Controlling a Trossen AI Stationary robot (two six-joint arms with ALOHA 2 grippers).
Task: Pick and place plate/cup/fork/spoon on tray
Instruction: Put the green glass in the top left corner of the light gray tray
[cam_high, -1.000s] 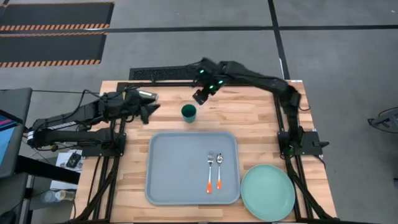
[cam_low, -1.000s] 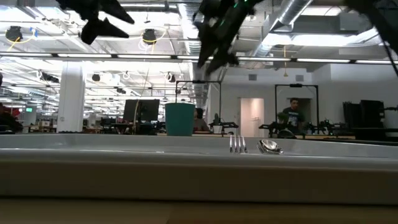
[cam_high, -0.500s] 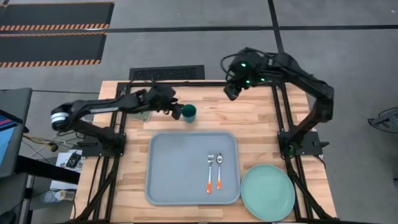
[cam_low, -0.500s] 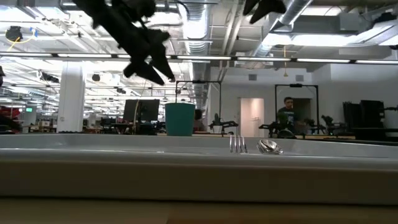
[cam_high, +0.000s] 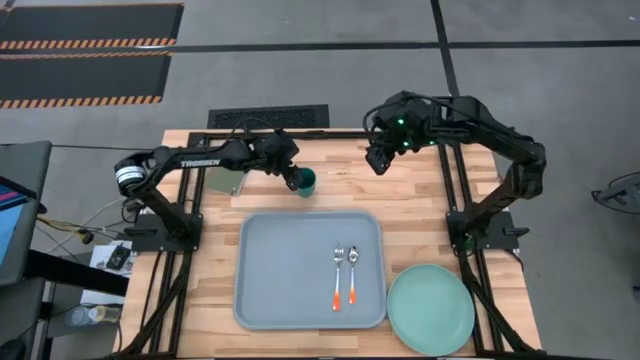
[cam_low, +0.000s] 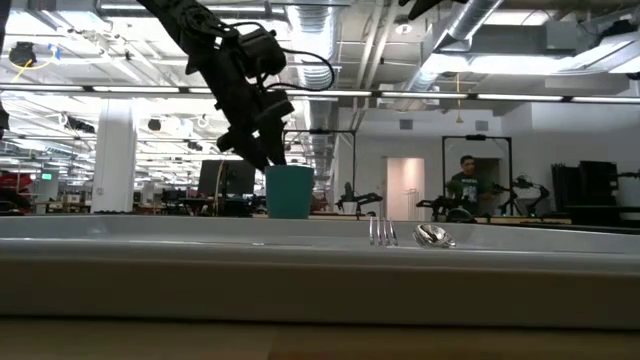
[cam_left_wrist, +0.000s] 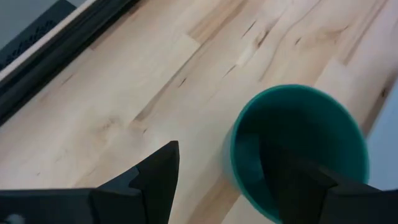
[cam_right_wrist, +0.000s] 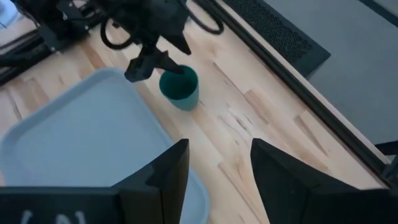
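The dark teal cup (cam_high: 304, 182) stands upright on the wood table just beyond the tray's far edge; it also shows in the left wrist view (cam_left_wrist: 298, 143) and the low view (cam_low: 290, 191). My left gripper (cam_left_wrist: 227, 180) is open at the cup's left rim, one finger over the cup's hollow and one outside. My right gripper (cam_high: 378, 158) is open and empty, high above the table's far right part. The fork (cam_high: 338, 277) and the spoon (cam_high: 352, 273) lie side by side on the grey-blue tray (cam_high: 280, 270). The mint-green plate (cam_high: 431, 310) lies on the table, right of the tray. My left gripper stands astride the cup's left wall (cam_left_wrist: 239, 158), coming slanting down from the table's left, one finger (cam_left_wrist: 292, 180) inside the hollow and one finger (cam_left_wrist: 158, 180) outside. I cannot tell whether either finger touches the wall. The cup stands on the table.
A small olive-green pad (cam_high: 226, 180) lies on the table under my left arm. The plate's left rim reaches the tray's near right corner. Bare wood lies between the cup and my right gripper. A person (cam_low: 466, 185) stands far off in the room.
My left gripper has swung toward the table's right and come down to the cup's rim. My right gripper has drawn away from the cup toward the table's right and risen. The cup has stayed in place.
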